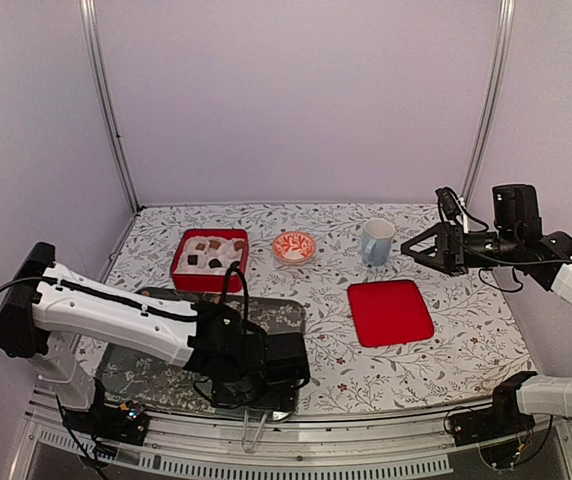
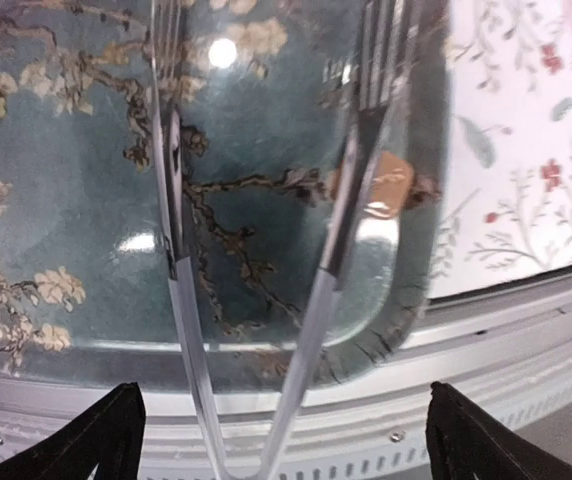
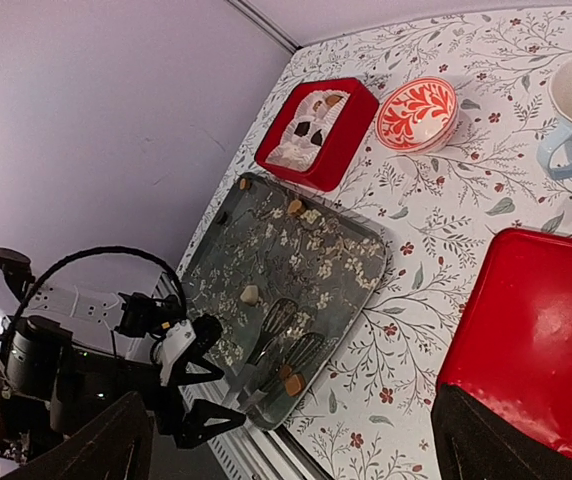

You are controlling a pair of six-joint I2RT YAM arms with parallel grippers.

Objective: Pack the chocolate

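Several chocolate pieces [image 1: 209, 253] lie on white paper in the red box [image 1: 182, 268], also seen in the right wrist view [image 3: 311, 125]. More pieces lie loose on the dark floral tray [image 3: 336, 240]: a caramel one [image 3: 293, 383] by the tongs, a cream one [image 3: 250, 294] and another caramel one [image 3: 294, 207]. Metal tongs [image 2: 181, 300] lie on the tray, with the caramel piece [image 2: 391, 185] under the left arm. My left gripper [image 2: 286, 440] is open wide around the tongs' hinge end without touching them. My right gripper [image 1: 436, 247] is open and empty, raised at the right.
A red-and-white patterned bowl [image 1: 294, 246] stands beside the box. A pale blue mug [image 1: 377, 241] stands at the back right. A red lid [image 1: 390, 312] lies flat right of the tray [image 1: 286, 312]. The tongs' hinge [image 1: 254, 432] overhangs the table's near edge.
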